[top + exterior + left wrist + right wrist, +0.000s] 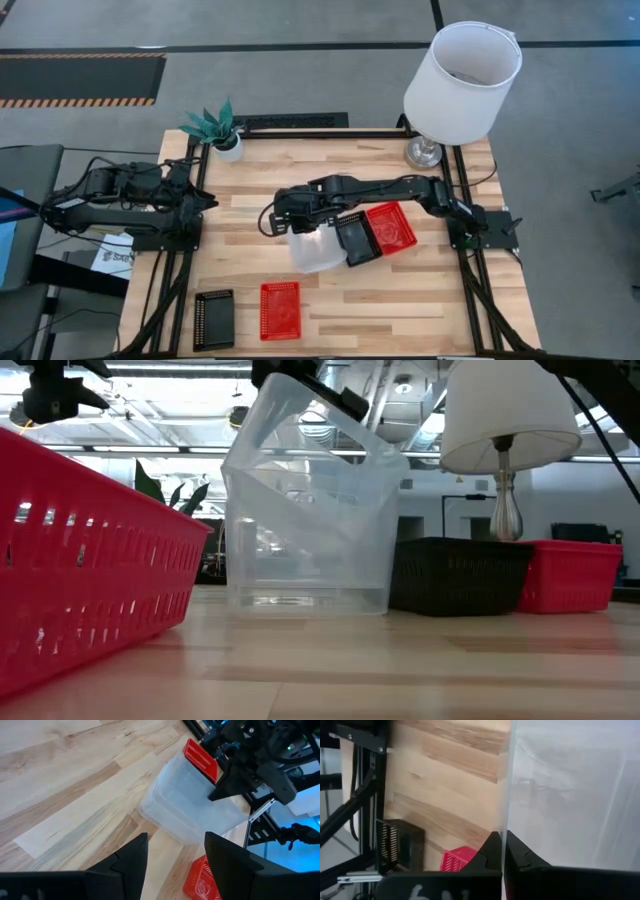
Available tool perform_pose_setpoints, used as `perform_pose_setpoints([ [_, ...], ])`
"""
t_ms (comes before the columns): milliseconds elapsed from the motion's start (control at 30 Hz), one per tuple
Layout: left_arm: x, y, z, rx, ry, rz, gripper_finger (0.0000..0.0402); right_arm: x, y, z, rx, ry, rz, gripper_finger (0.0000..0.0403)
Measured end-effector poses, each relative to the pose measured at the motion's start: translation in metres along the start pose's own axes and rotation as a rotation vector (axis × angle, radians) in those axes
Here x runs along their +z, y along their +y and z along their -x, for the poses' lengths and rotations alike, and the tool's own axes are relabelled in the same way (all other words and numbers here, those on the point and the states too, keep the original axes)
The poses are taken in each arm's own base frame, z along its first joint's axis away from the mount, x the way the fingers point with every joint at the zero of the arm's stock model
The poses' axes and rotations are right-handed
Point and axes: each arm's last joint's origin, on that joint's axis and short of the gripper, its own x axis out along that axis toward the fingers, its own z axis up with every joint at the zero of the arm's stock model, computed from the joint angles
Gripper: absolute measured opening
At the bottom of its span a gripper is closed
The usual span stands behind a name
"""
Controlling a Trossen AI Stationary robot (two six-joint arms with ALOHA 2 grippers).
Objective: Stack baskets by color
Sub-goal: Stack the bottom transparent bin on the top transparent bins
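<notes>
Clear baskets (316, 250) tilted, pinched by right gripper (300, 226) jaws

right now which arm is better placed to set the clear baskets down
Right: its claw is shut on the clear baskets' wall, tilting them. The left claw is open, back at the table's edge.

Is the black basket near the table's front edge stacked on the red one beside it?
No. In the high view the black basket sits flat on the table beside the red basket, with bare wood between them.
</notes>
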Motion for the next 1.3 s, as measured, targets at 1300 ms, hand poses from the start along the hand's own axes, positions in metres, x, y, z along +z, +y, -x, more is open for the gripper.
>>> perform_pose_setpoints([
  [1300,0.001,0.001,0.000,0.024,-0.026,-0.007,0.0183,0.006,-0.004,0.008,-0.048,-0.025,0.093,0.0000],
])
